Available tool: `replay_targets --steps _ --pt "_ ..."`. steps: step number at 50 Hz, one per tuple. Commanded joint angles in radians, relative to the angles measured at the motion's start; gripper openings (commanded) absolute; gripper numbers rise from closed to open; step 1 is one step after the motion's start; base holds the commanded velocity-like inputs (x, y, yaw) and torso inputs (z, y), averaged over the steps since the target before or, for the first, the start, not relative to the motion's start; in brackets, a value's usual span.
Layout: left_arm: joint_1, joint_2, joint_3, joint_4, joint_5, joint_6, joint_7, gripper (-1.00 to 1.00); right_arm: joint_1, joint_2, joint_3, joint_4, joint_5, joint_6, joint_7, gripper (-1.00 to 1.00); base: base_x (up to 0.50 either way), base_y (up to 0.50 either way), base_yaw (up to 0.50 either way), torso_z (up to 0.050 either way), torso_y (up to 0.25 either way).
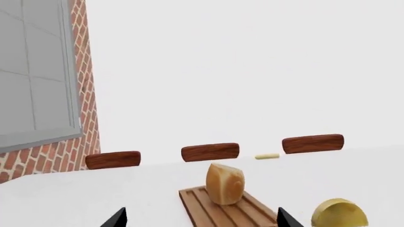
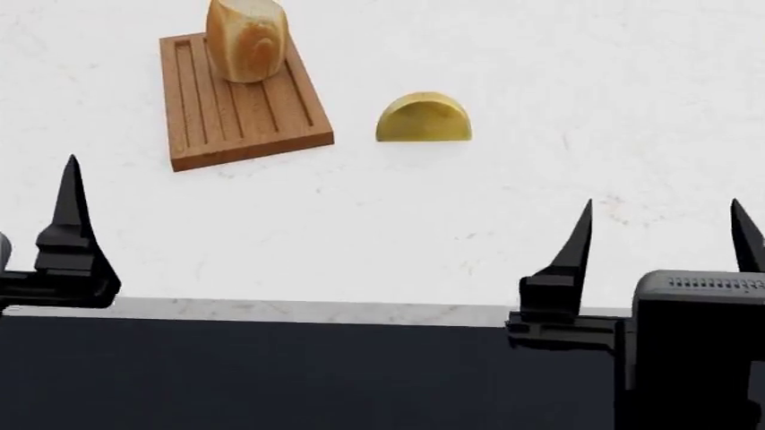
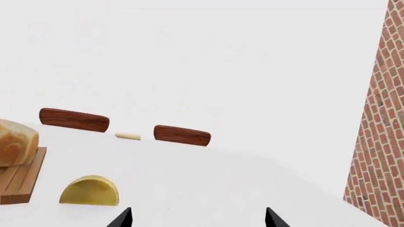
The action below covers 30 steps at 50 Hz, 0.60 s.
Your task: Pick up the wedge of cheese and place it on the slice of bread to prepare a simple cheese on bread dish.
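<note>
The wedge of cheese (image 2: 425, 118), a yellow half-disc, lies on the white table right of the cutting board; it also shows in the left wrist view (image 1: 339, 213) and right wrist view (image 3: 90, 191). The slice of bread (image 2: 246, 38), golden-crusted, stands upright on the board's far end, also in the left wrist view (image 1: 224, 183) and right wrist view (image 3: 17, 142). My left gripper (image 1: 198, 220) is open and empty near the table's front edge, only one finger (image 2: 70, 219) in the head view. My right gripper (image 2: 661, 235) is open and empty, short of the cheese, also in its wrist view (image 3: 197, 218).
A ridged wooden cutting board (image 2: 210, 125) lies at the far left. A small pale yellow bar (image 1: 267, 155) lies at the table's far side. Several brown chair backs (image 1: 210, 152) stand beyond it. Brick walls (image 3: 379, 137) flank the room, with a window (image 1: 35, 71) at left.
</note>
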Motion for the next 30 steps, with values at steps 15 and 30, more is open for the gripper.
replay_targets --steps 15,30 --pt "-0.215 -0.018 -0.011 -0.010 -0.022 -0.140 -0.019 1.00 0.206 0.060 0.003 -0.006 0.010 0.154 -0.010 1.00 0.00 0.00 0.00 0.000 0.000" --pt "-0.251 -0.019 -0.012 -0.023 -0.028 -0.148 -0.025 1.00 0.339 0.079 -0.038 0.065 0.010 0.194 -0.030 1.00 0.00 0.00 0.00 0.000 0.000"
